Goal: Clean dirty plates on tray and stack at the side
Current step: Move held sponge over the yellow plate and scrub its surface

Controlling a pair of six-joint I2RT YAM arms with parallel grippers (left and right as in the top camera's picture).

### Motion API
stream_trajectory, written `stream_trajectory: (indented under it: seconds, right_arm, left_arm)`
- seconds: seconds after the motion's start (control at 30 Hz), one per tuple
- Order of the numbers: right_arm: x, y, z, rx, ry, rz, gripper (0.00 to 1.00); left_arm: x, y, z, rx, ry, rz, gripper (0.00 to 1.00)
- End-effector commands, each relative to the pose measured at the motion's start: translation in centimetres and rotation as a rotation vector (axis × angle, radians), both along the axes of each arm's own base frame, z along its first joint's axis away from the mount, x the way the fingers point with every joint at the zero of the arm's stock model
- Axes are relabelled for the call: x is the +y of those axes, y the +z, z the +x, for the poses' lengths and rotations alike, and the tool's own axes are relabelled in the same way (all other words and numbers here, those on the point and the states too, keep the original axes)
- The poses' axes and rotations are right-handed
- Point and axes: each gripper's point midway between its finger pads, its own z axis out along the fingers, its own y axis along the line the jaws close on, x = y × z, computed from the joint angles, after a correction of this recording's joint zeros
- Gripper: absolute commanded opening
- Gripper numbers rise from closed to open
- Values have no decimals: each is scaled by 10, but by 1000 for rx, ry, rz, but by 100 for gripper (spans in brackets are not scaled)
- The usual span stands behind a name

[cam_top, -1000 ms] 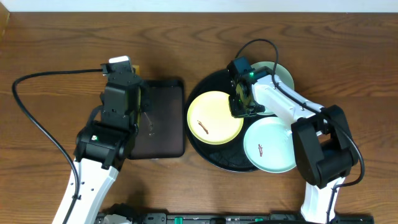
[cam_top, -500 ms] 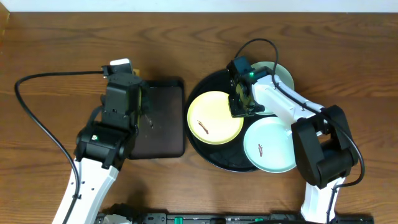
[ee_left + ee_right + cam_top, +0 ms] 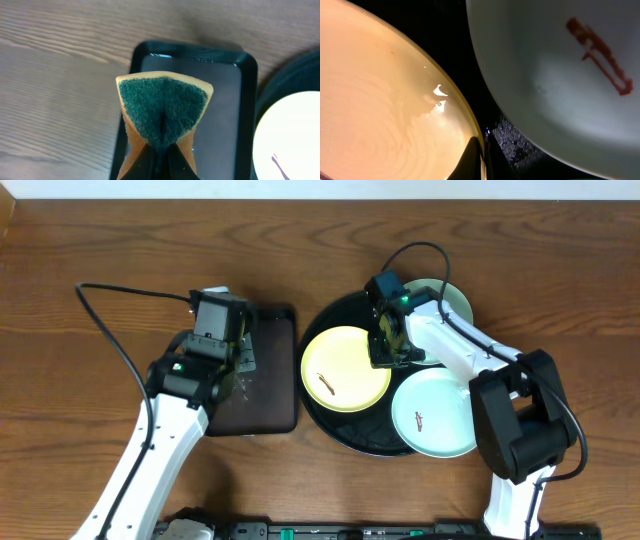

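Observation:
The large round black tray (image 3: 347,442) holds three plates. The pale yellow plate (image 3: 340,365) lies at its left with a brown smear. A mint-white plate (image 3: 440,420) with a smear lies at the front right, and another mint-white plate (image 3: 455,300) at the back. My right gripper (image 3: 386,352) is shut on the yellow plate's right rim; the right wrist view shows its fingers (image 3: 480,155) pinching the yellow plate (image 3: 385,100) beside the smeared mint plate (image 3: 555,75). My left gripper (image 3: 240,355) is shut on a green-and-orange sponge (image 3: 162,110), held above the small rectangular tray.
A smaller black rectangular tray (image 3: 270,395) lies left of the round tray, under my left gripper; it also shows in the left wrist view (image 3: 225,100). A black cable loops over the wooden table at the left (image 3: 110,330).
My left arm has swung right with the sponge, and its wrist now sits over the rectangular tray's left edge. The right arm and the plates have not moved.

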Motion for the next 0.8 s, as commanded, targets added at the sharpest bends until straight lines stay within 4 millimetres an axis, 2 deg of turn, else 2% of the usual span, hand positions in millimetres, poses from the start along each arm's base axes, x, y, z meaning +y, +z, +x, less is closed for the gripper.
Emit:
stream_trajectory:
  seconds: [0.0, 0.1, 0.43, 0.6, 0.77]
  right_arm:
    - [-2, 20, 4, -48, -41, 11, 1]
    - [-2, 29, 4, -61, -40, 18, 1]
    - [-8, 23, 0, -52, -79, -5, 1]
    - [-14, 17, -1, -60, -104, -31, 1]
    - [-15, 7, -6, -51, -103, -26, 1]
  left_arm:
    - [-15, -8, 1, 35, -27, -73, 7]
    - [-15, -20, 2, 72, -23, -57, 8]
    - [-18, -56, 12, 160, -21, -34, 7]
    - [-19, -62, 9, 185, -23, -33, 8]
    - [-30, -64, 5, 210, -61, -87, 7]
